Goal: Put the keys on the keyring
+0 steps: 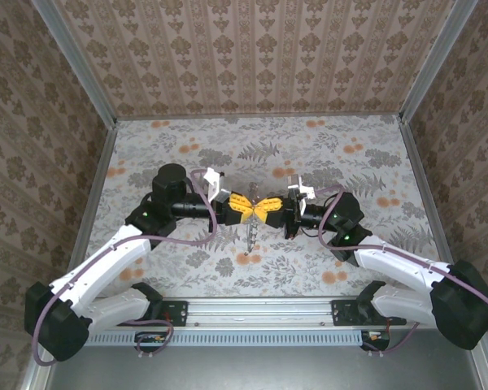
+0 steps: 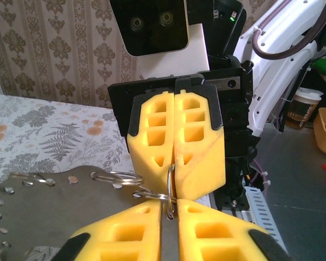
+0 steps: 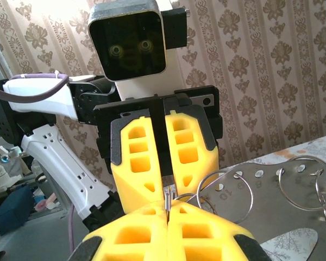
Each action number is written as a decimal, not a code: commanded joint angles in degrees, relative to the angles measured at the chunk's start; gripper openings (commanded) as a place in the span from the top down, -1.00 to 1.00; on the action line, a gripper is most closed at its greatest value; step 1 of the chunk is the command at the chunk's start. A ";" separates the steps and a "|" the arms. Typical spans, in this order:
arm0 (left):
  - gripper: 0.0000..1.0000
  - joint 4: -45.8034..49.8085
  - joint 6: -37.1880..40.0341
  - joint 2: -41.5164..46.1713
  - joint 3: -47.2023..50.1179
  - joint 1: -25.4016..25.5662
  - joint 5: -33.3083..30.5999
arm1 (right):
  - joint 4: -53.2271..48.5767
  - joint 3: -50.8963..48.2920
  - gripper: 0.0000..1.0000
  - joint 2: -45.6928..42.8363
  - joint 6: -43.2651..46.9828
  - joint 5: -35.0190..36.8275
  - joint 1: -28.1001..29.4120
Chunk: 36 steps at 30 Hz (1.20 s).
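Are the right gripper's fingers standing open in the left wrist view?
No, the right gripper's yellow fingers are pressed together, with a thin silver ring edge-on at their tips.

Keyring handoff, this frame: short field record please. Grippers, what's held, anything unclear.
left gripper: jaws almost together at the keyring edge, thin slit showing; grip unclear
right gripper: shut on the keyring, tip to tip with the left gripper
beside it: metal plate with holes, more rings
below: hanging bundle over the table
keys: cannot tell them apart from the bundle
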<state>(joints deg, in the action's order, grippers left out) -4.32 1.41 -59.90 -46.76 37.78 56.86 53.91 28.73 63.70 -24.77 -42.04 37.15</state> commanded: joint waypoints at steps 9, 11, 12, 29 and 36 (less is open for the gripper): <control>1.00 1.50 2.04 -1.36 -4.19 0.79 4.39 | -1.69 1.88 1.00 0.89 2.76 -1.86 1.00; 1.00 3.09 3.06 -1.12 -4.51 0.72 4.31 | -3.15 2.11 1.00 1.12 3.59 -1.49 1.00; 1.00 3.86 3.56 -0.97 -4.66 0.63 4.17 | -4.23 2.20 1.00 0.92 4.13 -1.18 1.00; 1.00 22.97 17.84 -1.54 -9.42 1.97 -6.65 | -30.33 2.08 0.41 -4.93 16.61 6.27 1.00; 1.00 27.41 20.43 -1.89 -11.16 2.78 -8.41 | -33.27 2.53 0.51 -5.61 18.44 6.93 0.82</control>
<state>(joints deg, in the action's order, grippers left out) 21.54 18.74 -62.08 -55.02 40.05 47.79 25.10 30.79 58.22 -8.64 -37.01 37.91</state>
